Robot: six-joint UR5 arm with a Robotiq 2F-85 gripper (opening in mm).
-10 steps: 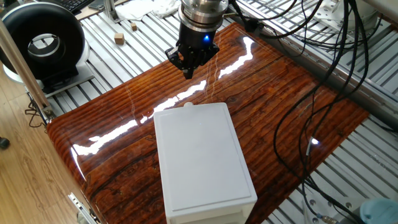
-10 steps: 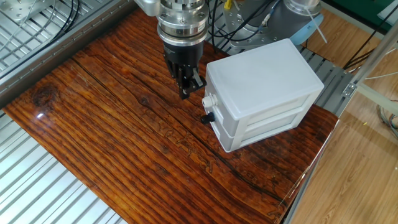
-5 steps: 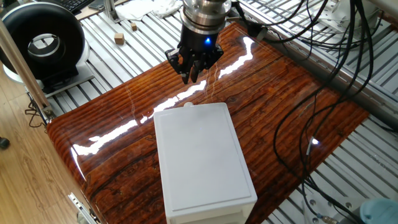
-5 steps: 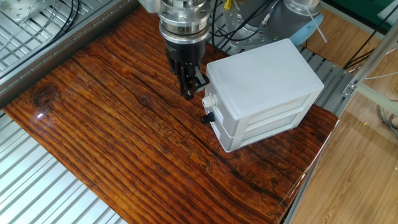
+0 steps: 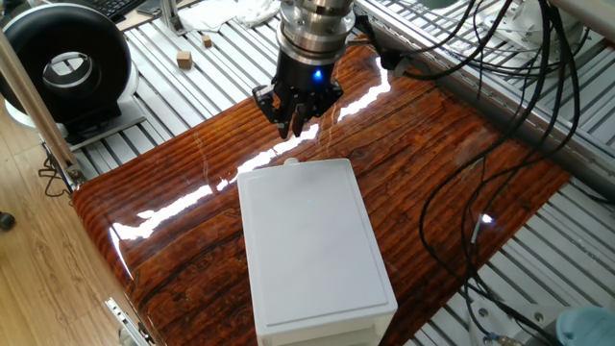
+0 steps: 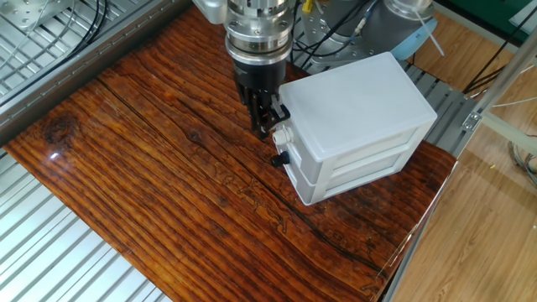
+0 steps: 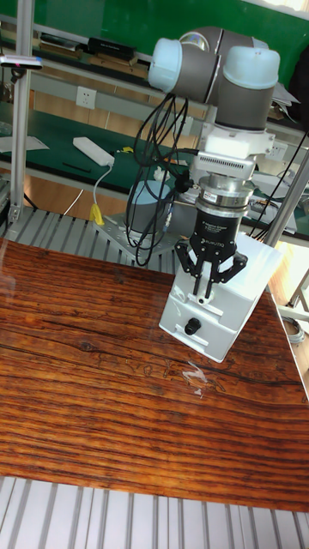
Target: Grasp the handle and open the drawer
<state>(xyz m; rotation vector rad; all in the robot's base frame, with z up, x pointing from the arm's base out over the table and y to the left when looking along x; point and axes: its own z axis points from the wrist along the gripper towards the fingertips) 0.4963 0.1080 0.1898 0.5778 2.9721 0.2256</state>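
A white rectangular box (image 5: 312, 240) stands on the wooden table. The drawer (image 6: 295, 144) sits closed in it, flush with the box front. Its handle (image 6: 282, 134) is a small off-white nub on the upper front, and the handle (image 5: 289, 161) also peeks over the box's top edge. My gripper (image 6: 267, 126) points down just in front of the handle, close beside it, open, with nothing between its fingers. In the tall fixed view the gripper (image 7: 205, 292) hangs before the box front and the handle shows at its fingertips.
A black knob (image 6: 278, 158) sits lower on the box front. The glossy wooden tabletop (image 6: 168, 184) lies on slatted metal rails. Cables (image 5: 500, 115) trail at the far right. A black round device (image 5: 67, 67) stands off the table's left corner.
The gripper has slid toward the box front, ending right beside the handle. Its fingers have spread slightly. The box has not moved.
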